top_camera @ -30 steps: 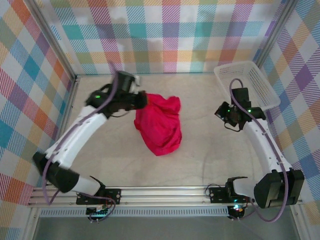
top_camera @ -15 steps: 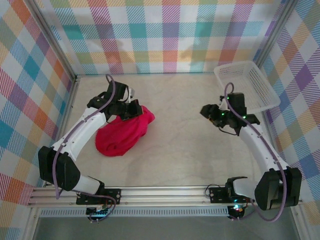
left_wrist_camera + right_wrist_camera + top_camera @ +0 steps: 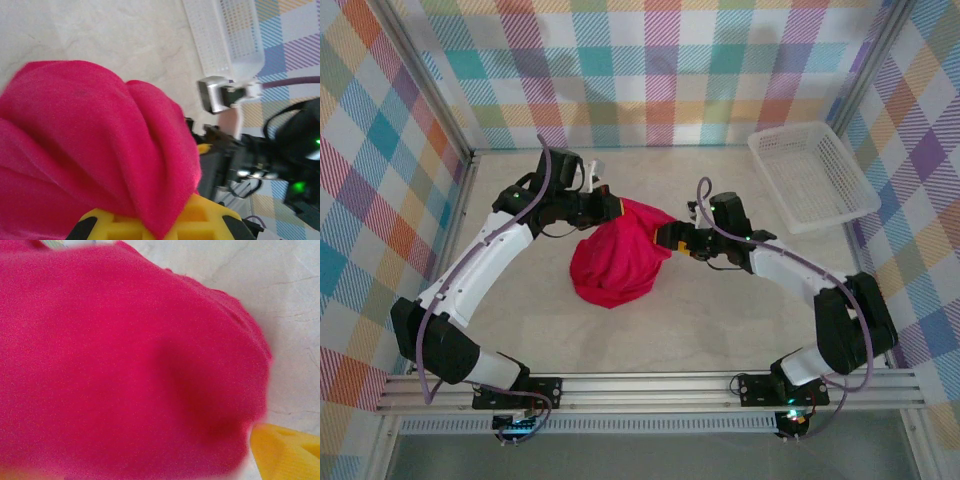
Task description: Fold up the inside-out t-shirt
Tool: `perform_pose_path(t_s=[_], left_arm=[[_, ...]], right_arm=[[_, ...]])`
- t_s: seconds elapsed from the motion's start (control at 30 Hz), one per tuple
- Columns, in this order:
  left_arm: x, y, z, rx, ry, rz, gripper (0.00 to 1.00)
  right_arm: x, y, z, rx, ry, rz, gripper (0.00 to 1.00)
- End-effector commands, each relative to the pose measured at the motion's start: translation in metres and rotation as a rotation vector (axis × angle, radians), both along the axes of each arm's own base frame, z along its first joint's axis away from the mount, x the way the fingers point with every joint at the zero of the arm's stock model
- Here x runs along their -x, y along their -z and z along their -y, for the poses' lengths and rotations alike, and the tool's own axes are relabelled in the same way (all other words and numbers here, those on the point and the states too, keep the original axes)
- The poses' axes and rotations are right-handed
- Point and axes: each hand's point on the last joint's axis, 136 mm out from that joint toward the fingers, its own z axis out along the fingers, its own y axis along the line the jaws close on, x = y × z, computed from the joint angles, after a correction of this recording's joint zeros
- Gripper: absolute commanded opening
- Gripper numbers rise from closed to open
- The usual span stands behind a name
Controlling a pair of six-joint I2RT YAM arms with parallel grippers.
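- Roughly at the middle of the top external frame, the crimson-red soft cloth t-shirt (image 3: pixel 615 262) sits bunched in a rounded heap on the pale marbled table (image 3: pixel 720 310). Its upper part is drawn up to a ridge between the two arms.
- At the upper left edge of that heap, the left jaws of the white-and-black left arm (image 3: pixel 480 255) are clenched on the t-shirt. In the left wrist view the red cloth (image 3: pixel 85 140) folds down over a yellow finger pad (image 3: pixel 165 227) at the bottom of the frame.
- At the heap's upper right edge, the white-and-black right arm (image 3: pixel 790 265) reaches in from the right, and the right jaws are touching the cloth.
- Across the right wrist view, blurred red fabric (image 3: pixel 125 365) covers most of the frame. One yellow finger pad (image 3: pixel 285 450) shows at the lower right corner and a faint orange blur at the lower left, so these jaws stand spread wide, not clamped on the cloth.
- In the upper right of the top external frame, a white plastic mesh basket (image 3: pixel 810 175) rests on the table, well apart from the t-shirt. It shows again at the top of the left wrist view (image 3: pixel 225 30).
- Behind the table stands a pastel checked wall (image 3: pixel 650 70).
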Motion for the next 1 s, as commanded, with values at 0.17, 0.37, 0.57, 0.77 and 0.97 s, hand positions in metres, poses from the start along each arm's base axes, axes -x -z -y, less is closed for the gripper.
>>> perform_pose_path(t_s=[0.17,0.37,0.57,0.77,0.97], left_arm=[[0.015,-0.007,-0.004,-0.008,0.031,0.007,0.0],[0.008,0.028,-0.032,-0.161,-0.004,-0.032,0.0],[-0.009,0.06,-0.096,-0.319,-0.155,-0.096,0.0],[-0.015,0.082,-0.144,-0.483,-0.283,-0.138,0.0],[-0.01,0.102,-0.074,-0.241,-0.154,-0.156,0.0]], right_arm=[[-0.031,-0.024,-0.016,-0.023,0.007,0.091,0.33],[-0.025,-0.038,0.024,0.178,0.107,0.106,0.0],[-0.02,-0.059,0.101,0.239,0.331,0.049,0.0],[-0.006,-0.065,0.138,0.243,0.408,-0.007,0.0],[-0.001,-0.066,0.089,-0.015,0.207,-0.025,0.0]])
